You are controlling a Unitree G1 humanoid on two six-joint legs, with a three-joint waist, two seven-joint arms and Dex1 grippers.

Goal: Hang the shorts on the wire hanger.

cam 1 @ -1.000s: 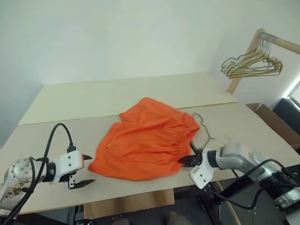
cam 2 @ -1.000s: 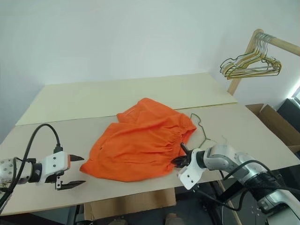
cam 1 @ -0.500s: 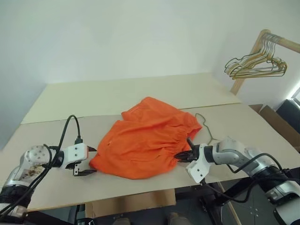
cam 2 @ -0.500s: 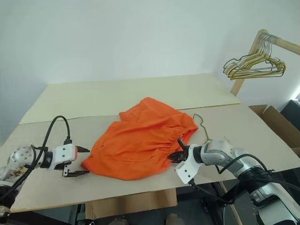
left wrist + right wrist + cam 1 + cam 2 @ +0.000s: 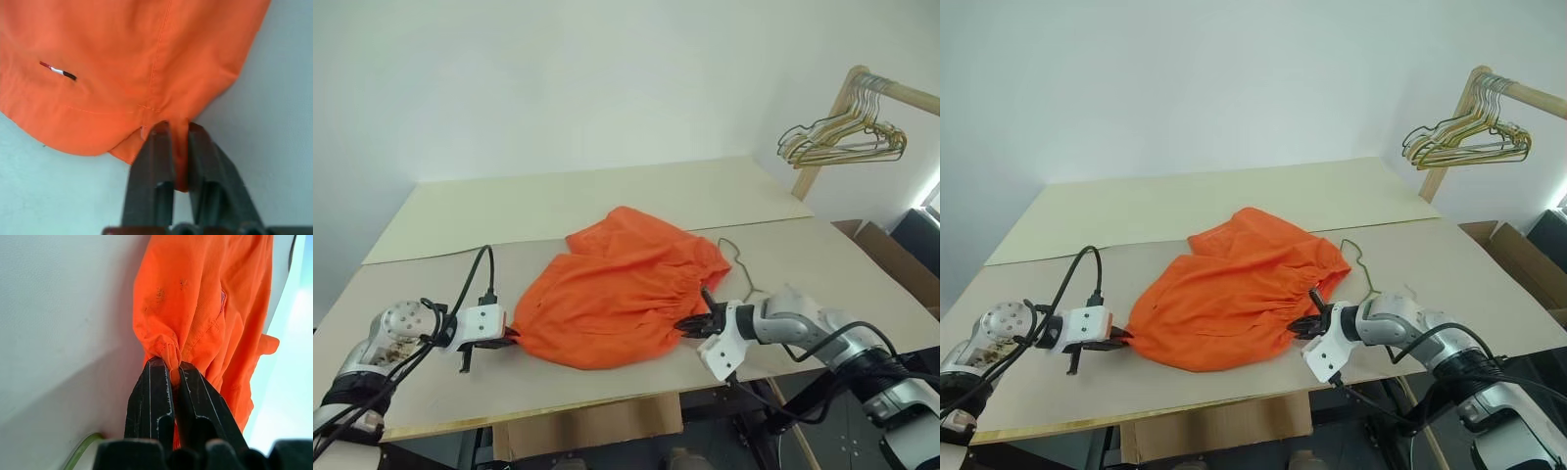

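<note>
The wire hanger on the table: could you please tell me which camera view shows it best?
The right eye view: the wire hanger curves out from beside the shorts. The left eye view shows much the same. The right wrist view catches a green sliver; the left wrist view shows fabric.

wire hanger (image 5: 737,262) mostly hidden under shorts (image 5: 619,289)

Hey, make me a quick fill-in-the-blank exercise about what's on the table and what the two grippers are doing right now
1. Both grippers are shut on the ____ shorts.
2. The left gripper pinches the shorts at a ____.
3. The wire hanger lies on the table, partly under the ____.
4. The right gripper pinches the gathered ____.

Missing words: orange; hem; shorts; waistband
</note>
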